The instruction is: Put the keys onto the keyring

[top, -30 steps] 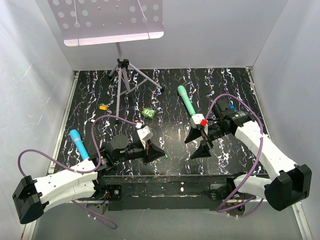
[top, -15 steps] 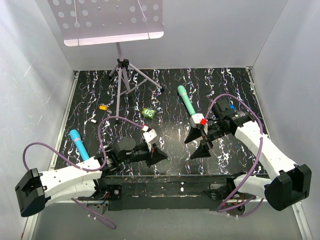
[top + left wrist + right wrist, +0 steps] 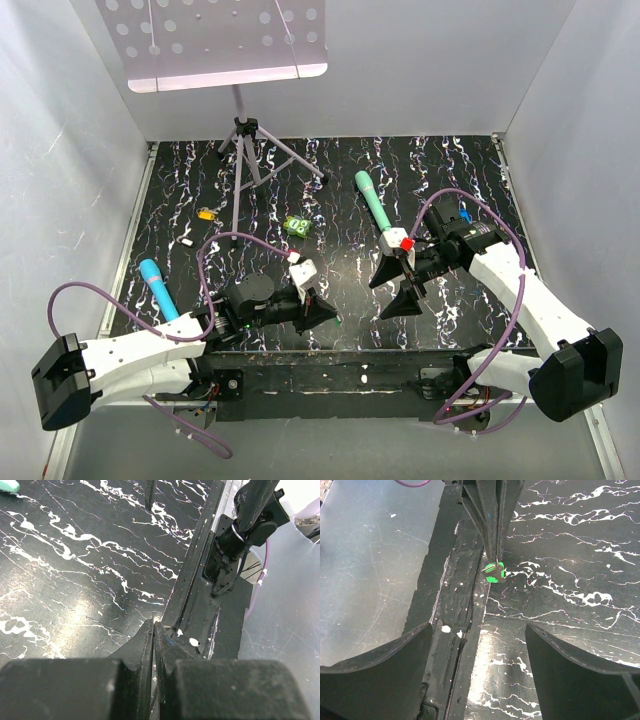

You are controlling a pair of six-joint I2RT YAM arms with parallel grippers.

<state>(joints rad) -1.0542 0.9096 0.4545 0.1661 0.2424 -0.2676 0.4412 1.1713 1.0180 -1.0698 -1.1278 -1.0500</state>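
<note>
On the bench (image 3: 450, 160), one key (image 3: 206, 213) lies left of the tripod (image 3: 245, 150), the stick (image 3: 375, 205) right, another key (image 3: 493, 570) far before it.

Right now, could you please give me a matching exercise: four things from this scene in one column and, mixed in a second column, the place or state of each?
Column one:
1. left gripper
2. right gripper
3. teal stick
4. yellow-orange key

Column two:
A. open, holding nothing
B. lying in the far-left area of the table
C. shut on the light green key
D. lying centre right, just beyond the open fingers

Pairs: 1-C, 2-A, 3-D, 4-B
</note>
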